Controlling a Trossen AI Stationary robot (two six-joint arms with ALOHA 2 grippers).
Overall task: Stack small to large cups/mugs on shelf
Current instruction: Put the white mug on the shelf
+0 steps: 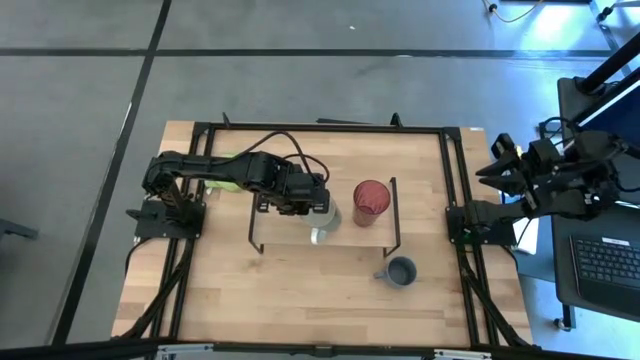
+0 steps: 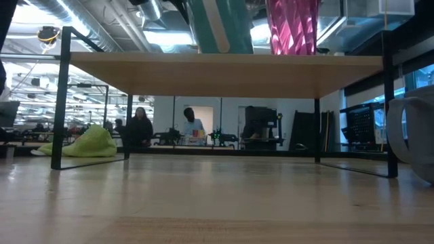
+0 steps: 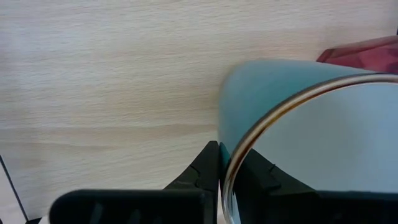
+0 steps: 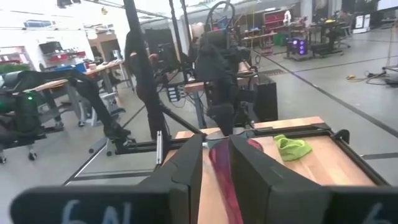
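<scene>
The white mug (image 1: 326,216) is over the shelf (image 1: 290,238), left of the red tumbler (image 1: 371,202), which stands upright on the board. My left gripper (image 1: 312,200) reaches in from the table's left and is shut on the mug. In the low view the mug (image 2: 217,24) and the tumbler (image 2: 291,26) rise above the shelf board (image 2: 224,68). The grey-blue mug (image 1: 401,272) stands on the table by the shelf's near right leg. My right gripper (image 4: 216,168) waits off the table's right edge, open. My left gripper pinches the white mug's wall at the rim (image 3: 244,144), one finger (image 3: 208,167) outside and one finger (image 3: 264,177) inside. The fingers come from above, slanting in from the table's left. Whether the mug's base rests on the board, I cannot tell.
A green cloth lump (image 2: 88,142) lies on the table's far left part, behind the left arm. The shelf's black wire legs (image 2: 64,102) stand around the middle of the table. People and desks show in the room beyond.
</scene>
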